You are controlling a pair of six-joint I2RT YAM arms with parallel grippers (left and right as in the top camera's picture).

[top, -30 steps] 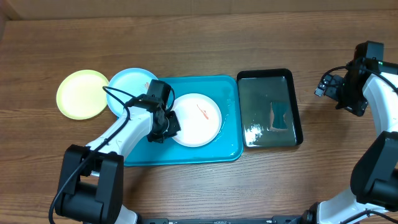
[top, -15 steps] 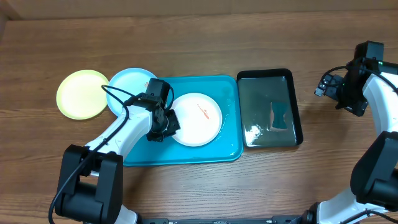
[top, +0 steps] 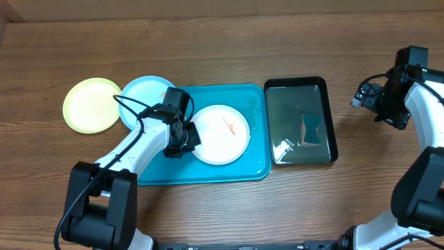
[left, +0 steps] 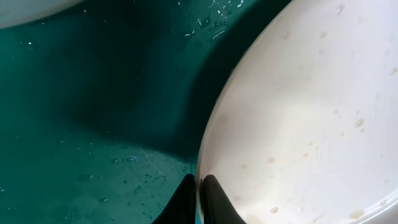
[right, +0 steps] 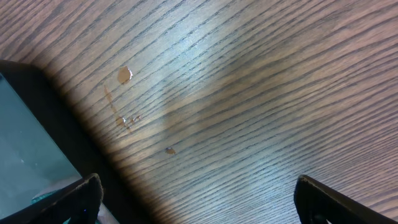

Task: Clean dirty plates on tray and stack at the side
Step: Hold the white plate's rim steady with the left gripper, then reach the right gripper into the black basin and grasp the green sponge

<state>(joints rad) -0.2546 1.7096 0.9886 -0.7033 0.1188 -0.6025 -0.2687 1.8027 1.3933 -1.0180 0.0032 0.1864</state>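
Nudged slightly right since a second ago within the turquoise tray (top: 208, 171), with the black tray (top: 298, 80) alongside, white plate (top: 220, 133) pinched at its left rim by the closed left gripper (left: 198, 186), light blue plate (top: 142, 94) at the tray's corner beside the yellow-green plate (top: 91, 104), and right gripper (right: 198, 199) spread wide over wood.

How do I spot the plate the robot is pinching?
Find the big turquoise tray mid-table. The white plate is inside it, its edge pinched by the left gripper. It alone is white; the light blue plate and yellow-green plate sit further left.
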